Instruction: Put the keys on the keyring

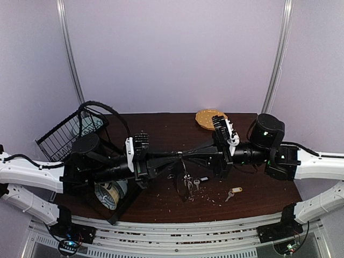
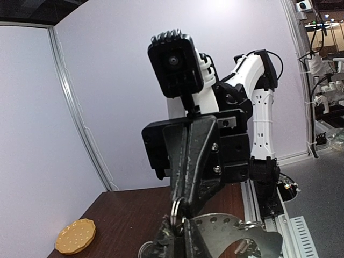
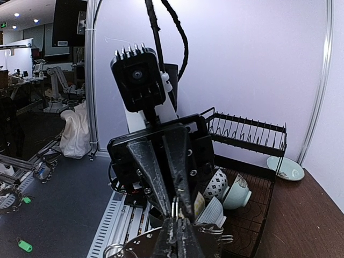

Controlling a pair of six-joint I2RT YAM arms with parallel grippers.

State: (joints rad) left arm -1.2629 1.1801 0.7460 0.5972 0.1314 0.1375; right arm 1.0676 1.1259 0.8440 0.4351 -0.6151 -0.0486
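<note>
My left gripper and right gripper meet tip to tip above the table's middle. Both are shut on a small silver split ring, which also shows in the right wrist view. From it the pale grey keyring hangs down towards the table. The key with the black-and-white tag lies on the table just right of the loop. The key with the yellow tag lies further right. Neither key is held.
A yellow-tan dotted disc lies at the table's back. A black wire dish rack with bowls stands at the left. One bowl sits at the front left. Crumbs dot the wood near the keys.
</note>
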